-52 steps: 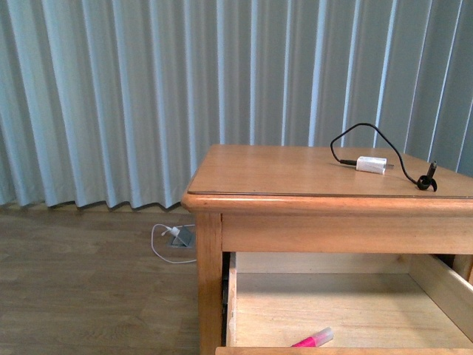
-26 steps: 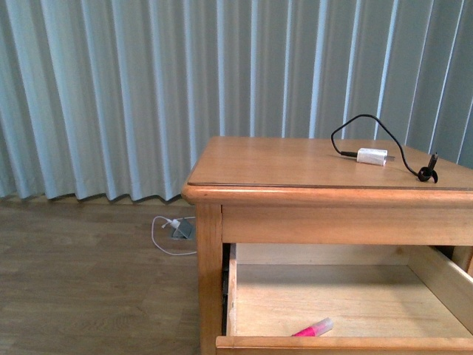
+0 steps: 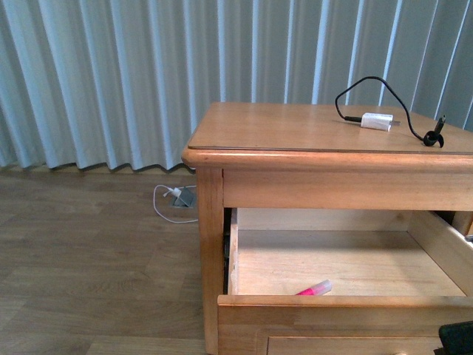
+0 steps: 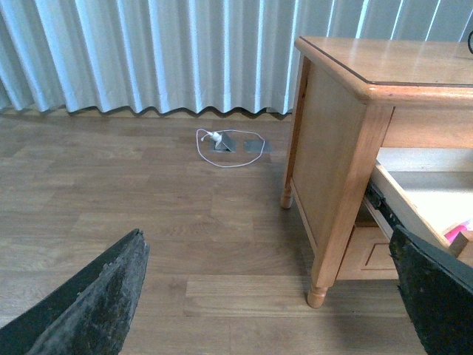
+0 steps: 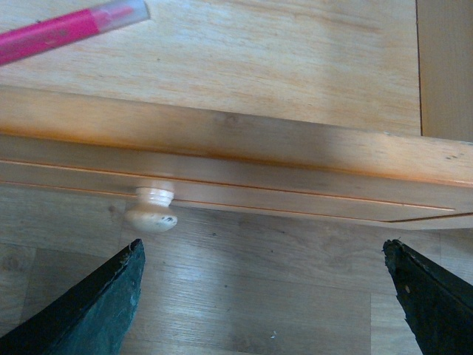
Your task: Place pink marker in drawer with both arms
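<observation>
The pink marker (image 3: 314, 289) lies inside the open drawer (image 3: 340, 300), near its front wall; it also shows in the right wrist view (image 5: 66, 29) on the pale drawer floor, and as a pink sliver in the left wrist view (image 4: 458, 231). My right gripper (image 5: 262, 296) is open and empty, above the floor just in front of the drawer front, its round wooden knob (image 5: 151, 211) by one finger. A black part of that arm shows at the front view's lower right corner (image 3: 458, 339). My left gripper (image 4: 270, 296) is open and empty over the floor beside the cabinet's left side.
The wooden cabinet (image 3: 295, 159) carries a white charger block (image 3: 376, 121) with a black cable (image 3: 399, 100) on top. A white cable and floor socket (image 3: 177, 198) lie on the wood floor by the pale curtains (image 3: 111, 74). The lower drawer (image 4: 377, 255) sits beneath the open one.
The front view has tilted or pulled back: the cabinet sits higher in the frame, and the drawer's front wall and a black arm part have come into view. The marker lies still.
</observation>
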Available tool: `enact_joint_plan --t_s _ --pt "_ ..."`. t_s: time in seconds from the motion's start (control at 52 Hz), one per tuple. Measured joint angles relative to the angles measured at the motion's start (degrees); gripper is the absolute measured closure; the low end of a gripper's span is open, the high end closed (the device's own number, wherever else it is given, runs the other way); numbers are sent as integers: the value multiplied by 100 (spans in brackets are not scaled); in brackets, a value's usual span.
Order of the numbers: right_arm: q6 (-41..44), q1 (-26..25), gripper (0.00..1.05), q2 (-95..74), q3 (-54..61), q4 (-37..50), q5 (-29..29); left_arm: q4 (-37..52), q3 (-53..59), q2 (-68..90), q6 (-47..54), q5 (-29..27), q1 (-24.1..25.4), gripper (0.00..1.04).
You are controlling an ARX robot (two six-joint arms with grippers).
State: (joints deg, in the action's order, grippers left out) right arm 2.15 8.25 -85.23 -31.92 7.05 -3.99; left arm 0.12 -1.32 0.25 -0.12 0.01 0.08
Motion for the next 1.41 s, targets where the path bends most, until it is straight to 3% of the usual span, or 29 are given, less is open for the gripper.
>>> enact_joint_plan --t_s 0.847,1.405 --pt "-337 28 8 -2874 -1974 2583 -468 0 0 0 0 0 2 6" --pt "-448 48 8 -3727 -2841 3206 -702 0 0 0 0 0 2 6"
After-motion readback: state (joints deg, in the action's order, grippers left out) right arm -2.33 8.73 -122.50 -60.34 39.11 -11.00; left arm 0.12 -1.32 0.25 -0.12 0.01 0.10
